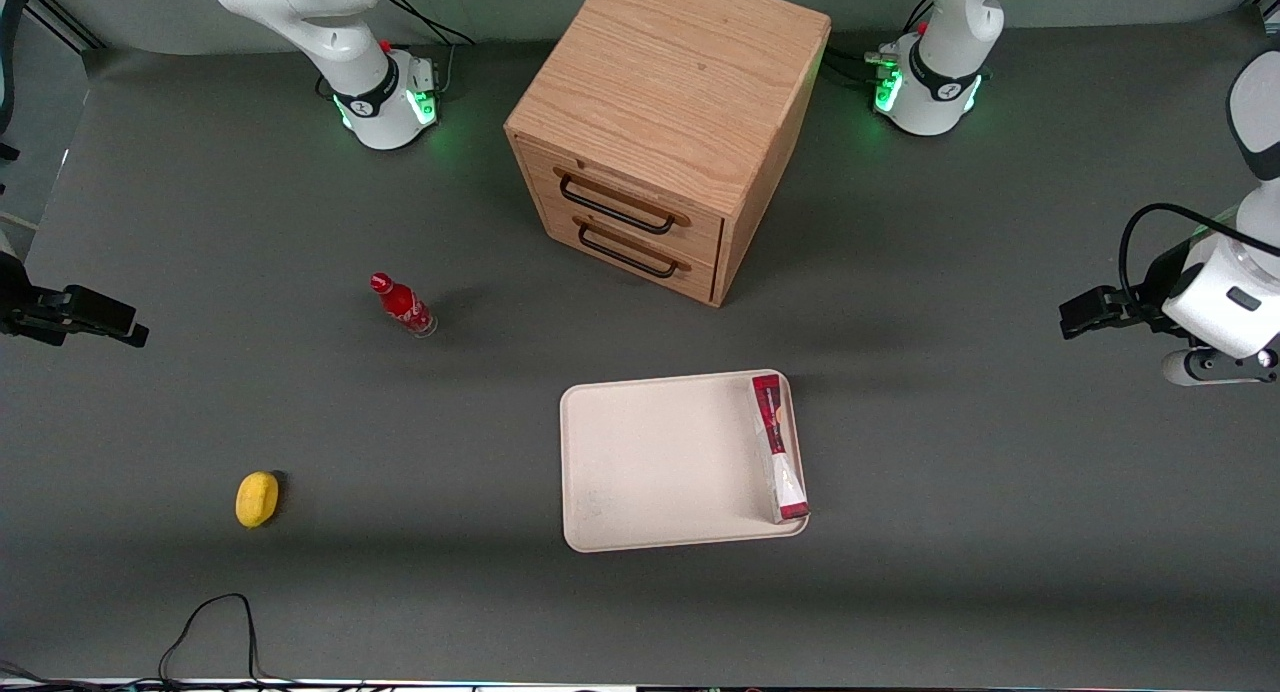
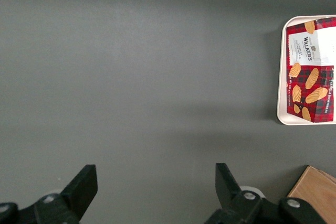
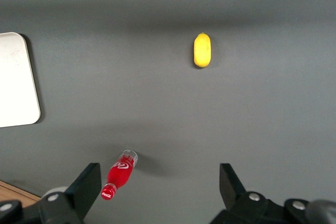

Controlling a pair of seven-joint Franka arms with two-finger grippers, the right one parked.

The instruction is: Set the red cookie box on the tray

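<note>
The left arm's gripper hangs above bare grey tabletop at the working arm's end of the table, its two black fingers spread wide apart with nothing between them. In the front view that gripper sits well apart from the large flat cream-pink tray with rounded corners and a low rim. The flat red cardboard cookie box, with pale printed panels, stands on its thin edge in the tray, along the rim nearest the gripper; the wrist view shows its tartan face with biscuit pictures inside the tray's edge. The oak two-drawer cabinet is farther from the front camera than the tray. A small red bottle and a yellow oval object lie toward the parked arm's end, far from the gripper.
</note>
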